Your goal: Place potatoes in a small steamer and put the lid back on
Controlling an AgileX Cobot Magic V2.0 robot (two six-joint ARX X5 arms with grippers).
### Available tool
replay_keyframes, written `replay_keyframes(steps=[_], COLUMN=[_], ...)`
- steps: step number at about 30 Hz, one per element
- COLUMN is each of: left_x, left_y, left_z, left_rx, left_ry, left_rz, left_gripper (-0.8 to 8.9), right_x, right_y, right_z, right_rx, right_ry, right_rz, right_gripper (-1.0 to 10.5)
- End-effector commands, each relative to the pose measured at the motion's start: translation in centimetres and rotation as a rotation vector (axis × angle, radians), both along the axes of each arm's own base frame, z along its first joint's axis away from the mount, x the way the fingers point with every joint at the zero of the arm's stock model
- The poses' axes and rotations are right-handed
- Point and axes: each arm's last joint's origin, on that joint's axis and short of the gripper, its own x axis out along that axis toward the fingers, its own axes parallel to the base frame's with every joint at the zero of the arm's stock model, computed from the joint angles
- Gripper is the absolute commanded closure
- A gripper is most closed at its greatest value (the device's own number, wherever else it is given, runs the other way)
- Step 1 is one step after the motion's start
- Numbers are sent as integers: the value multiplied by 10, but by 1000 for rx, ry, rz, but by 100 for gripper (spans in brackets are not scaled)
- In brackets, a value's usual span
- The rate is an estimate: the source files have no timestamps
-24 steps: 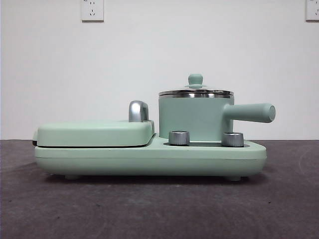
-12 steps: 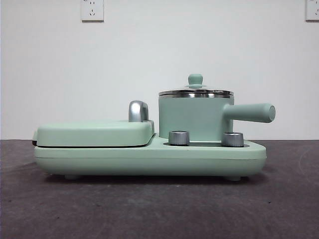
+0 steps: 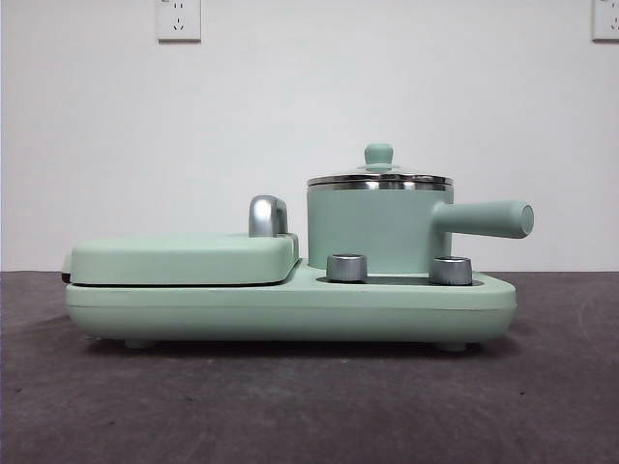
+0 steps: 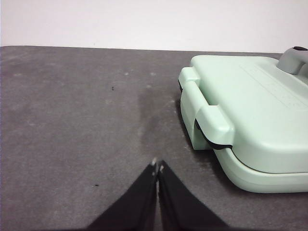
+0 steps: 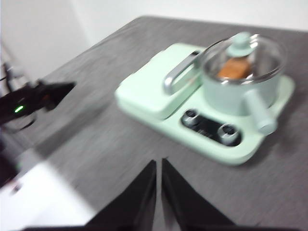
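Orange potato (image 5: 234,68) in lidded steamer (image 5: 240,86)

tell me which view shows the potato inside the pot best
The right wrist view: the oblong orange-brown potato shows through the round clear glass lid of the small mint-green steamer pot, though blurred. The front view's opaque pot wall hides it. The left wrist view leaves out the pot.

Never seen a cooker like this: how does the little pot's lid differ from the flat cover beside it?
The lid is round, clear glass with a steel rim; the flat cover is opaque mint green and roughly rectangular. The lid carries a small green knob; the cover has a chrome handle. Through the lid an orange-brown potato shows in the steamer; the cover hides whatever lies beneath. Both are closed.
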Motion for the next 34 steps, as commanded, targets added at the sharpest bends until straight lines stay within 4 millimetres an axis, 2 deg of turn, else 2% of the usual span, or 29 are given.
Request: replay_keyframes(steps=[1,8,12,16,20,34], left_x=[1,1,1,1,1,1], left_y=[0,0,0,0,0,0], left_z=[-7,-7,-7,-7,-7,-7], left_rx=[1,1,1,1,1,1], left_ry=[25,25,25,25,25,25], left_rz=[4,4,4,4,4,4], left_gripper=[808,808,808,808,808,808], right_x=[6,43,60,71,77,86], right_y=[0,-3,-7,-11,-14,-13], right_z=[-11,-79,-119,-148,-166,-197], right_rx=[18,1,-25,-87,-131,-115], right_ry=[-74,-234,-233,-201,-172,-211], right_rz=[-85,-364,-480,-602,-694,-678], right_gripper=[932,932,932,932,932,932])
